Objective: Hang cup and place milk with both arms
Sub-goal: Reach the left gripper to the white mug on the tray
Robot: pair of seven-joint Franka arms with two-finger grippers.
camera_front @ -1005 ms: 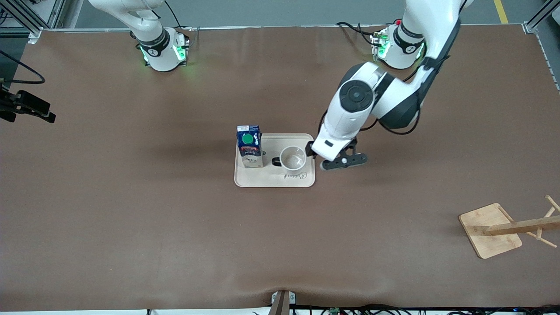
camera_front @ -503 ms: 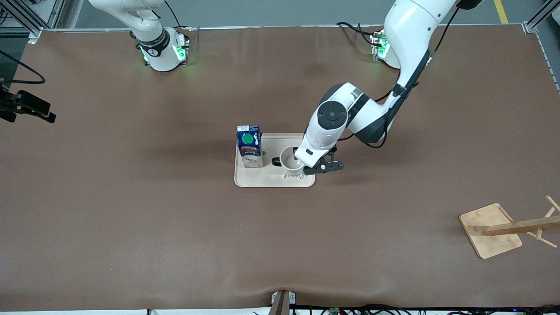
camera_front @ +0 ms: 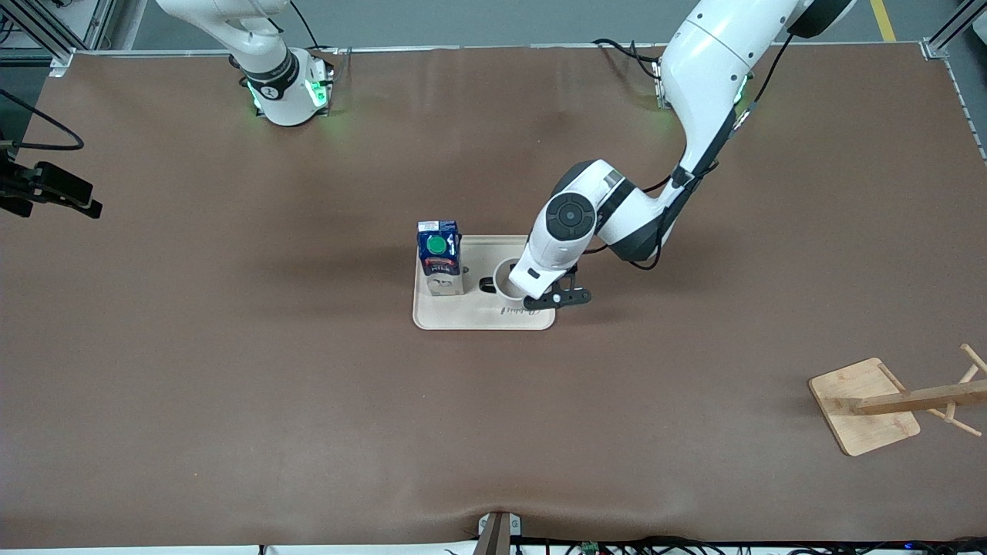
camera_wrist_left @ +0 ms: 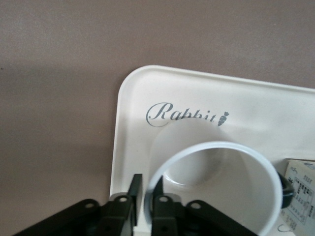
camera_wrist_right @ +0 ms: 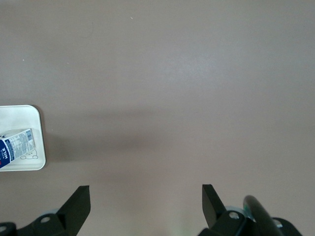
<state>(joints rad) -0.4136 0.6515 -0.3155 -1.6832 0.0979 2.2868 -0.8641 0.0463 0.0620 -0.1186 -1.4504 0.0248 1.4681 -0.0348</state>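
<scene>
The white jointed left arm [camera_front: 694,85] comes from its base at the top edge of the bench and bends down at a round black joint. Its black two-finger left hand [camera_front: 532,297] is low over the small white cup [camera_front: 505,279]. In the left wrist view the left hand [camera_wrist_left: 146,196] has its two fingers [camera_wrist_left: 134,189] close together, with the thin cup [camera_wrist_left: 221,187] rim between them but not yet squeezed, one finger inside the rim and one outside. The cup's black handle [camera_front: 486,284] sticks out toward the milk.

The cup stands upright on a flat cream tray with rounded corners [camera_front: 470,316] in the middle of the bench. The tray [camera_wrist_left: 138,98] has the word "Rabbit" printed on it. The small dark-blue and white milk carton with a round green cap [camera_front: 439,258] stands upright on the same tray, at the end toward the right arm.

The white right arm [camera_front: 262,62] waits up high near its base. Its black right hand [camera_wrist_right: 146,206] hangs over bare bench with its fingers wide apart, holding nothing.

The brown bench [camera_front: 231,385] is big and flat. A wooden rack with pegs on a square wooden base [camera_front: 867,405] stands near the corner at the left arm's end, close to the front edge. The floor by the top edge of the bench is grey, with a yellow line [camera_front: 881,19] on it
</scene>
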